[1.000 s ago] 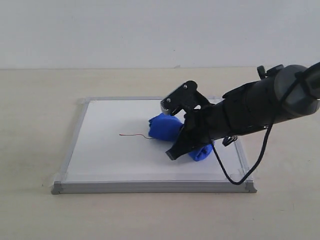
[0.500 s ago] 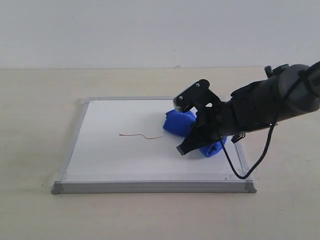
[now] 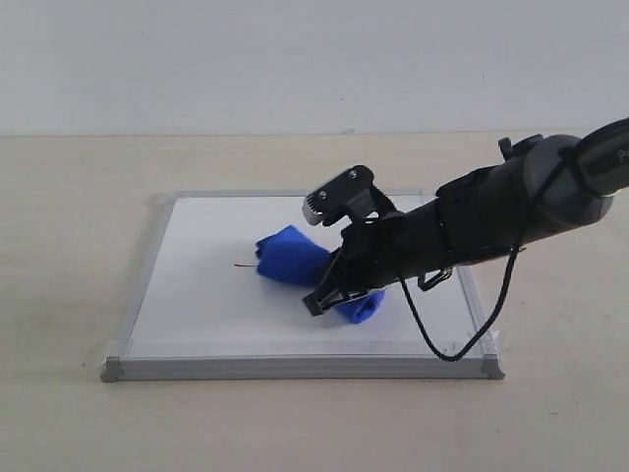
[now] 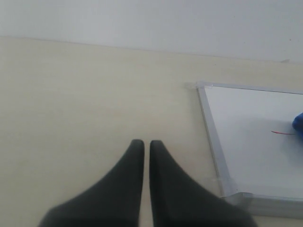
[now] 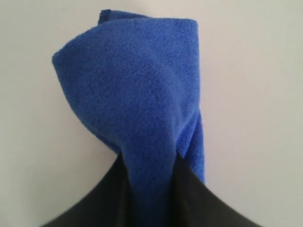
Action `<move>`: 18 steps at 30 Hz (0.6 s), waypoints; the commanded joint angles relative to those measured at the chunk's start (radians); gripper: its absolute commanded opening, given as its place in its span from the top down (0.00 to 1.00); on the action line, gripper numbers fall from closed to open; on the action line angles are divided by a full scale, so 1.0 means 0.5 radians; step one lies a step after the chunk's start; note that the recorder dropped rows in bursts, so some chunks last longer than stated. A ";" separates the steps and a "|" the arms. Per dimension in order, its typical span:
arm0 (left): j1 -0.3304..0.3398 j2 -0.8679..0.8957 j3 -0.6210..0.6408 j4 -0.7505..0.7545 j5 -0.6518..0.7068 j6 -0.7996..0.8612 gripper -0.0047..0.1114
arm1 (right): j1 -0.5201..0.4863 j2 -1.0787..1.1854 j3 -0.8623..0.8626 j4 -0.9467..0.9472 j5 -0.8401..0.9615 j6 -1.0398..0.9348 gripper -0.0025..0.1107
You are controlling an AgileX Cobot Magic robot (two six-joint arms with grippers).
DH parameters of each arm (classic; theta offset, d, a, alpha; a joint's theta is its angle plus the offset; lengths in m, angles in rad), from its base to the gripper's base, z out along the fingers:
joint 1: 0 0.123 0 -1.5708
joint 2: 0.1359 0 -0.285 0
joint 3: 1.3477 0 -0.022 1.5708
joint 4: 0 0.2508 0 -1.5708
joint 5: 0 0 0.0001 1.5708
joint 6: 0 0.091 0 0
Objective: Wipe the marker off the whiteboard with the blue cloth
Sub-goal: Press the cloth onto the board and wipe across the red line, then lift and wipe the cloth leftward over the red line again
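The whiteboard [image 3: 206,305] lies flat on the beige table. My right gripper [image 3: 316,258] is shut on the blue cloth [image 3: 288,254] and presses it onto the board's middle. Of the marker [image 3: 242,265], only a short red end shows at the cloth's left edge; the cloth covers the rest of the line. The right wrist view shows the cloth [image 5: 137,94] pinched between the dark fingers of the right gripper [image 5: 150,165] over the white surface. My left gripper [image 4: 143,143] is shut and empty over bare table beside the whiteboard [image 4: 246,118], where the marker [image 4: 282,133] and the cloth [image 4: 298,126] show.
The board's silver frame [image 3: 295,369] has clear tape at the corners. The right arm's black cable [image 3: 462,344] loops down over the board's near right corner. A pale wall [image 3: 295,59] rises behind the table.
My right gripper pulled the cloth to the right, then swept it back left across the board. The cloth now covers most of the red line.
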State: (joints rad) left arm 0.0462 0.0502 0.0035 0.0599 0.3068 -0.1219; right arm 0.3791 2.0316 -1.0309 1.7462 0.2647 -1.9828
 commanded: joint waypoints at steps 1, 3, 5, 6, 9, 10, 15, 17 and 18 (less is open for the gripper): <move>0.003 -0.008 -0.007 -0.014 -0.029 0.007 0.92 | -0.019 0.015 -0.019 -0.004 -0.998 -0.089 0.98; 0.003 -0.008 -0.007 -0.014 -0.029 0.007 0.92 | -0.019 0.010 -0.019 -0.004 -1.084 -0.089 0.98; 0.003 -0.008 -0.007 -0.014 -0.029 0.007 0.92 | -0.019 0.010 -0.019 -0.004 -0.880 -0.084 0.98; 0.003 -0.008 -0.007 -0.014 -0.029 0.007 0.92 | -0.019 0.010 -0.009 -0.004 -0.548 -0.038 0.98; 0.003 -0.008 -0.007 -0.014 -0.029 0.007 0.92 | -0.019 0.010 -0.004 -0.004 0.264 0.039 0.98; 0.003 -0.008 -0.007 -0.014 -0.029 0.007 0.92 | -0.016 0.010 -0.013 -0.004 0.531 0.051 0.98; 0.003 -0.008 -0.007 -0.014 -0.029 0.007 0.92 | -0.016 0.008 -0.127 -0.012 0.224 0.112 0.98; 0.003 -0.008 -0.007 -0.014 -0.029 0.007 0.92 | -0.016 -0.027 -0.235 -0.059 -0.088 0.112 0.98; 0.003 -0.008 -0.007 -0.014 -0.029 0.007 0.92 | -0.016 -0.057 -0.288 -0.063 -0.179 0.112 0.98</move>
State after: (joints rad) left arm 0.0462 0.0502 0.0035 0.0599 0.3068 -0.1219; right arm 0.3797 2.0377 -1.1287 1.7263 0.2805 -1.9281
